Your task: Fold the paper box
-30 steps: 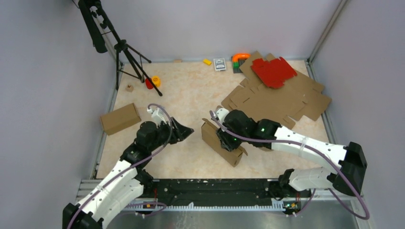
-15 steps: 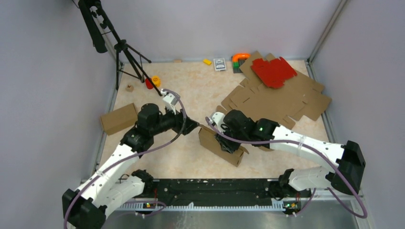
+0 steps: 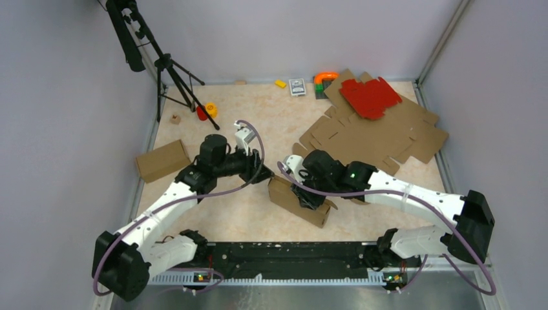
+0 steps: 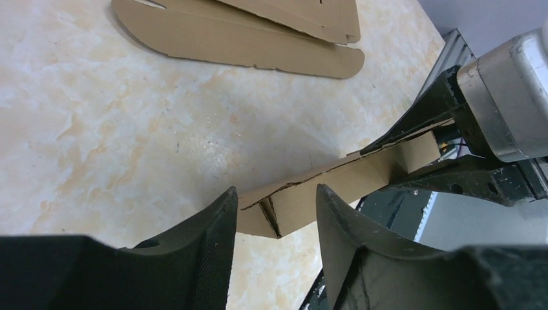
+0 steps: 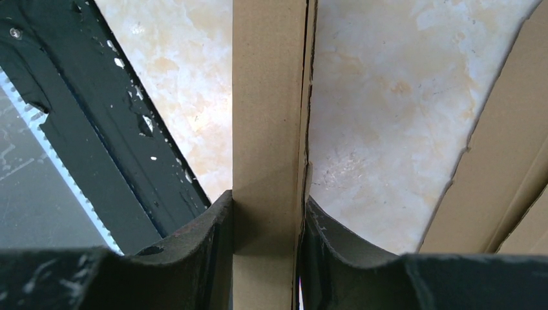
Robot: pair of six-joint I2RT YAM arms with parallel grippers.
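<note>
The paper box (image 3: 300, 205) is a brown cardboard box, partly folded, held slantwise above the middle of the table. My right gripper (image 3: 305, 192) reaches down on its middle. In the right wrist view this gripper (image 5: 267, 197) is shut across the narrow side of the paper box (image 5: 268, 97). My left gripper (image 3: 265, 175) is at the box's left end. In the left wrist view it (image 4: 275, 189) stands open, and the box's end corner (image 4: 284, 213) shows between the fingertips. Whether they touch it I cannot tell.
Flat brown die-cut sheets (image 3: 381, 135) lie at the back right with a red sheet (image 3: 369, 97) on top. A folded brown box (image 3: 161, 160) sits at the left edge. A tripod (image 3: 171, 71) stands back left, and small items (image 3: 297, 86) line the back wall.
My left arm has swung right and forward until its gripper reached the box's left end, and its jaws narrowed a little. The right gripper kept its hold while the box stayed about where it was.
</note>
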